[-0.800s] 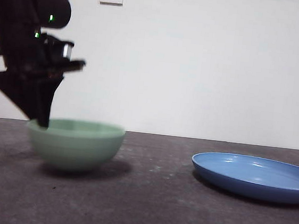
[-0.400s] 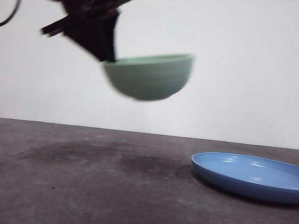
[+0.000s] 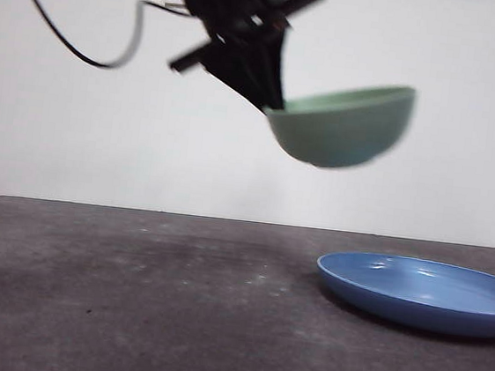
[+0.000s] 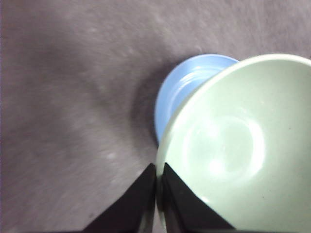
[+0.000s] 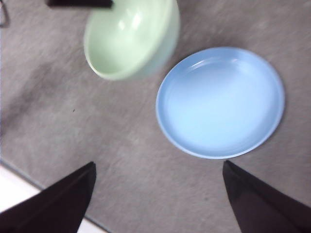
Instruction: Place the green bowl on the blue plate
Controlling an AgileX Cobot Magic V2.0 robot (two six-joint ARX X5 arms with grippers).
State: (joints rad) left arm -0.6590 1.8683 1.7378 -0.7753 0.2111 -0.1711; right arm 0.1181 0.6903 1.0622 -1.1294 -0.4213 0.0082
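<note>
Dark grey table [image 3: 129,297], white wall behind. Left gripper [image 4: 156,180] clamps green bowl [image 3: 341,124] by its rim, tilted, airborne near blue plate [image 3: 418,294]. Right gripper [image 5: 158,194] spread wide, holding nothing.

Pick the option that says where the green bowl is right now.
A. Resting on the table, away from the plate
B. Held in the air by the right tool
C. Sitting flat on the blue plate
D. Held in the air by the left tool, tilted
D: the green bowl hangs tilted above the table, its rim pinched by the left tool, short of the blue plate.
</note>
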